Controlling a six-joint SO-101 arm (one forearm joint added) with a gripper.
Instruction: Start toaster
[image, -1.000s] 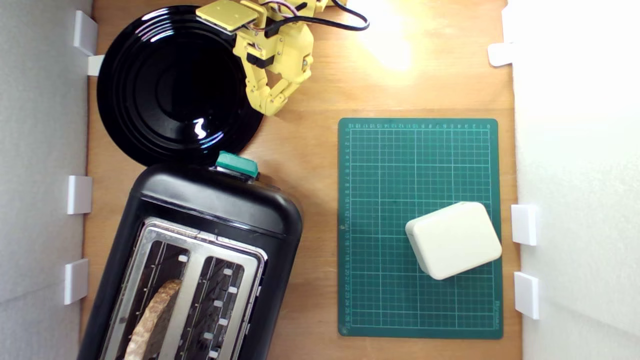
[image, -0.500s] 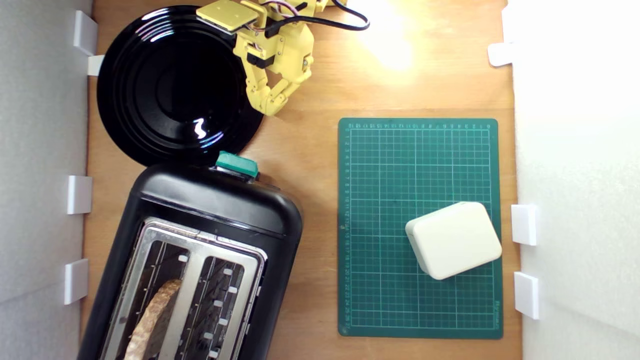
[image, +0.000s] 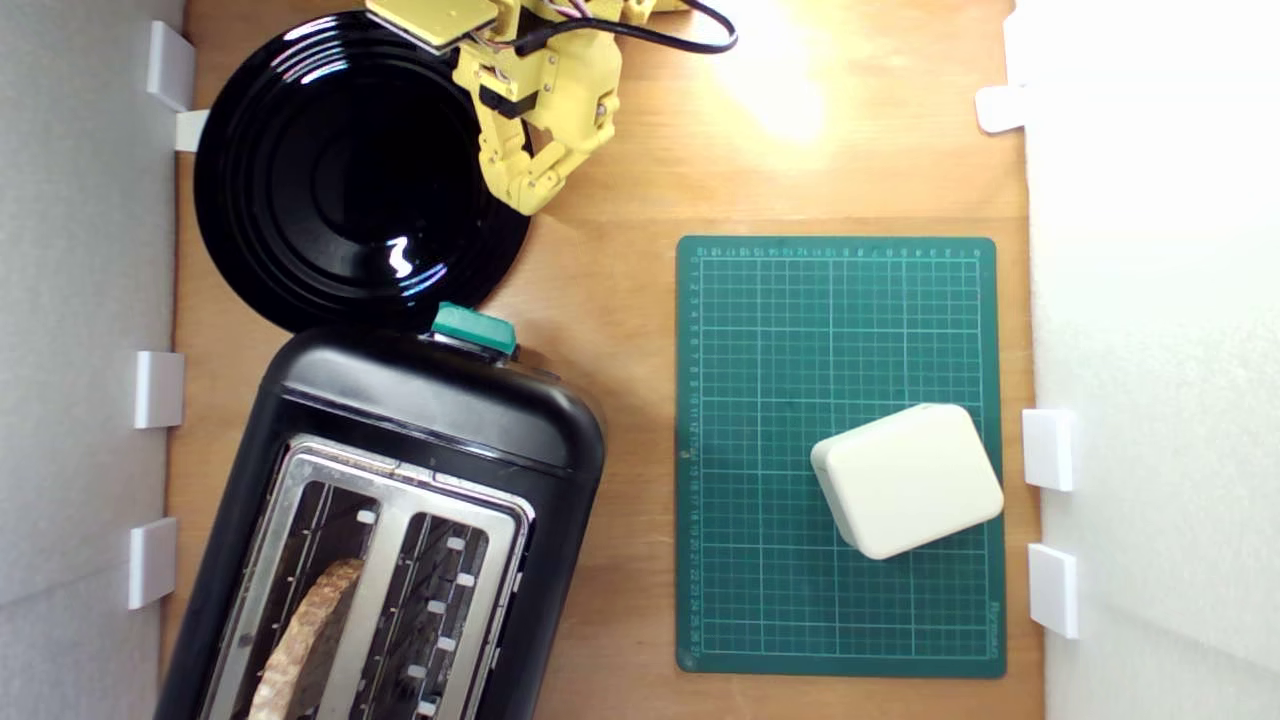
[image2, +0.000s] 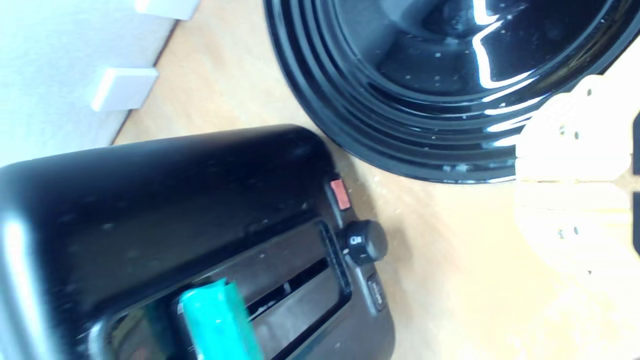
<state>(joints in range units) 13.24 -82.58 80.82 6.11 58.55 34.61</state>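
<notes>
The glossy black toaster (image: 420, 400) stands at the lower left of the exterior view, with a slice of bread (image: 305, 640) in one slot of its silver top. Its green lever tab (image: 474, 330) sticks out of the end that faces the arm and sits high in its track. The wrist view shows that end of the toaster (image2: 150, 200) close up, with the green lever (image2: 217, 320), a black knob (image2: 362, 242) and a red button (image2: 340, 192). My yellow gripper (image: 525, 203) hangs shut and holding nothing over the plate's rim, well short of the lever. Its pale fingers (image2: 570, 150) show blurred.
A round black plate (image: 230, 200) lies between the arm and the toaster, its rim (image2: 400, 160) close to the lever end. A green cutting mat (image: 760, 330) carries a small cream rounded box (image: 908, 480) at the exterior view's right. White walls with clips border both sides.
The gripper and wrist have shifted a little toward the exterior view's top left, further over the plate's rim. Toaster, lever, plate and box have not moved.
</notes>
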